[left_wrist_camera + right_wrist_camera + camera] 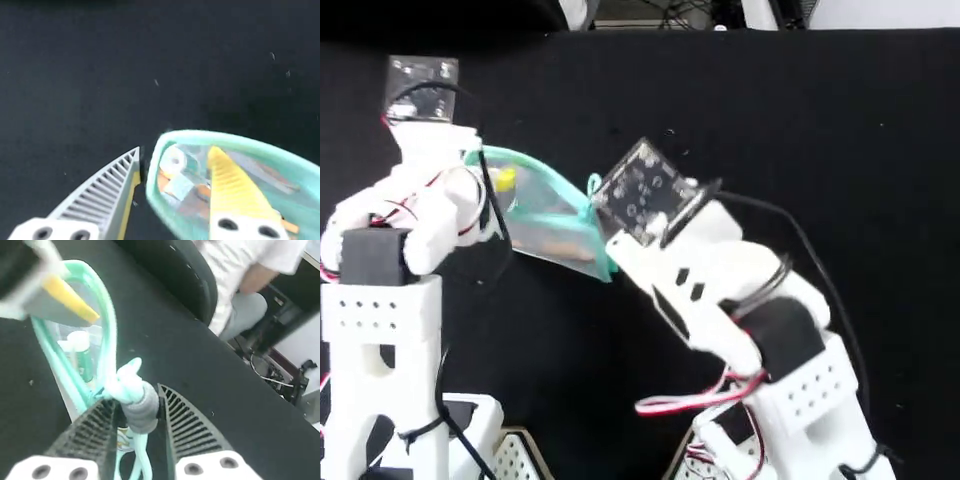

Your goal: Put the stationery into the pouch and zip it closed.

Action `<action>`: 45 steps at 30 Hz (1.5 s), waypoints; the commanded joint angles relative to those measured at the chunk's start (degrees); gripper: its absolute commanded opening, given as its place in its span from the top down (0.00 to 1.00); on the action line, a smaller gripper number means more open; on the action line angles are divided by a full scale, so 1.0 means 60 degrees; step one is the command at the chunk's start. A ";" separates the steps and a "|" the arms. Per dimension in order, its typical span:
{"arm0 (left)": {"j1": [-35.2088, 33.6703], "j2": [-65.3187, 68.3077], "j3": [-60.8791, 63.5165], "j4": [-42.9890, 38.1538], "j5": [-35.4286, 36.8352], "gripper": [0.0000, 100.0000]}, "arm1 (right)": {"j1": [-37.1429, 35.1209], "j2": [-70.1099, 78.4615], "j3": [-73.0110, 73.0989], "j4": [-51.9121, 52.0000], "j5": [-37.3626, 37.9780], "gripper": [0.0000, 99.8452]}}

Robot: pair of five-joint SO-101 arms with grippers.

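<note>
Between the right gripper's [137,398] two dark ribbed jaws sits the zipper pull [141,413], a grey sleeve with a knotted mint cord, and the jaws are pressed against it from both sides. From the pull, the zip's mint trim runs away along the pouch [107,315], whose mouth gapes open. Through the opening a green-and-white tube [81,356] shows, perhaps a glue stick, though the view is too soft to be sure.

At the far end of the mouth the left gripper [175,151] has its jaws spread. The yellow one reaches inside the pouch [250,140], while the grey ribbed one stays outside with its tip just beside the mint rim, so the rim passes between them. Beside the yellow jaw, the stationery [175,172] lies inside as a small heap: a white round piece, a pale block and some orange bits.

From above, the pouch [548,228] is clear plastic edged in mint and stretches at a slant between the two arms. The left gripper [498,182] is at its upper left end and the right arm's wrist camera covers its lower right end. Everything sits over the black desk [820,120]; whether the pouch touches it cannot be told.
</note>
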 commanded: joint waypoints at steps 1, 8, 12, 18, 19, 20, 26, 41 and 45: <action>-0.0769 -0.0059 -0.1355 0.0044 -0.0029 0.76 | 0.0513 0.0447 -0.0974 -0.0132 0.0103 0.99; -0.1868 -0.0059 -0.2762 0.0073 -0.0029 0.76 | 0.0601 0.1546 -0.1692 -0.0190 0.0117 0.99; -0.1956 -0.0059 -0.2762 0.1011 -0.0029 0.82 | 0.0601 0.2059 -0.2425 -0.0190 0.0103 0.99; -0.0637 -0.0059 -0.0974 0.1597 -0.0044 0.94 | 0.0571 0.2615 -0.3758 0.0571 0.0044 0.99; -0.0374 -0.0059 -0.0447 0.1040 -0.0029 0.94 | 0.0557 0.2615 -0.3949 0.0791 0.0044 0.99; -0.0212 -0.0059 0.0081 0.0220 -0.0015 0.94 | 0.0557 0.2601 -0.4125 0.1011 0.0044 0.99; 0.0212 0.0044 0.2029 -0.4103 0.1231 0.94 | 0.0542 0.2176 -0.4857 0.2432 0.0117 0.99; 0.1780 -0.0088 0.2088 -0.5143 0.2491 0.80 | -0.0234 0.1341 -0.4960 0.1832 0.0073 0.99; 0.1766 -0.0718 0.1619 -0.3136 0.2476 0.80 | -0.0234 0.1546 -0.4857 0.1333 0.0073 0.99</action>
